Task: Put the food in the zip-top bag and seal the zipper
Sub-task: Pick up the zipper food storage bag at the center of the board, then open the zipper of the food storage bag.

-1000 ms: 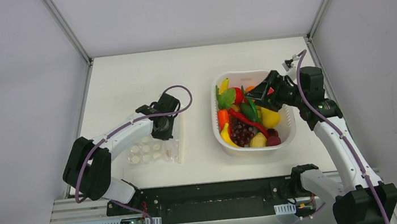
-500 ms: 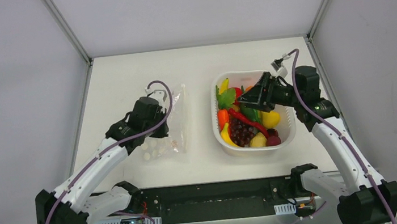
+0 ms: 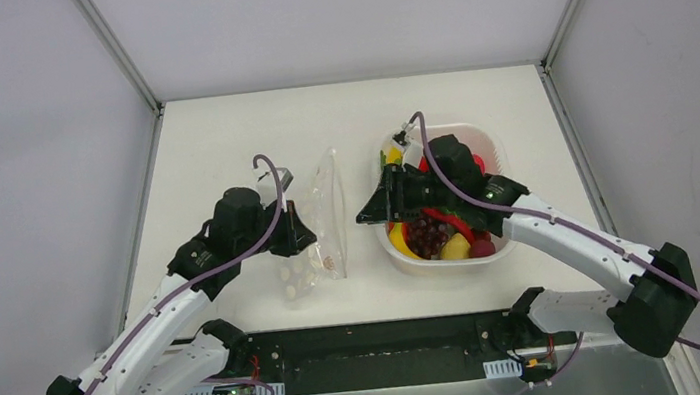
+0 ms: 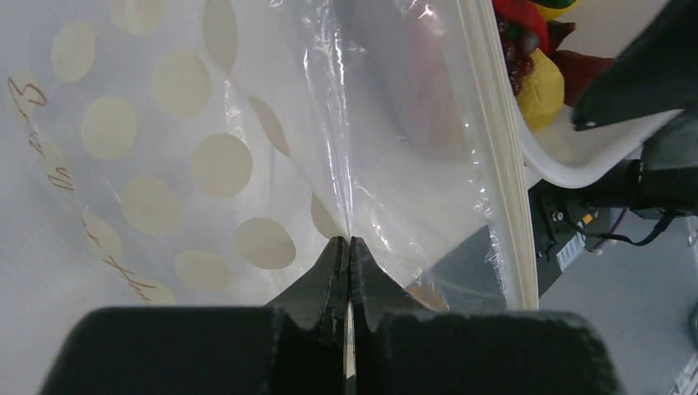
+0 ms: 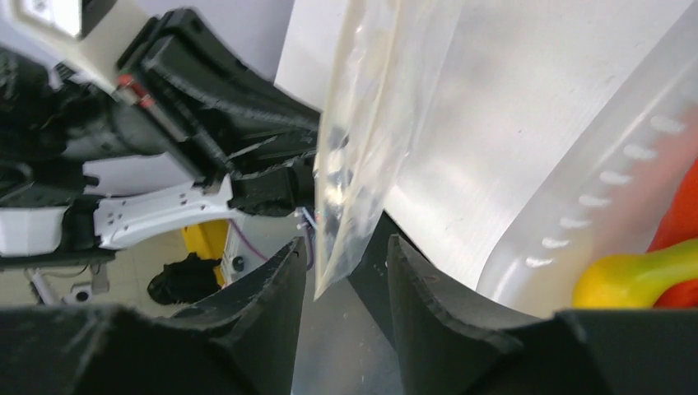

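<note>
Grey walls box in a white worktop, with a basket of toy food near its right edge.
Mid-worktop, just beside the basket, the dotted bag stands lifted; the left gripper is pinched tight on its film, and the right gripper has its fingers parted just short of one edge.

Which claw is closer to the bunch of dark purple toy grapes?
Right. The right gripper sits at the left rim of the white plastic basket, beside the grapes; the left gripper is farther left, pinching the clear dotted bag.

The left jaws have hoisted the zip-top bag upright off the worktop, while the right jaws have swung from the basket toward its edge.
</note>
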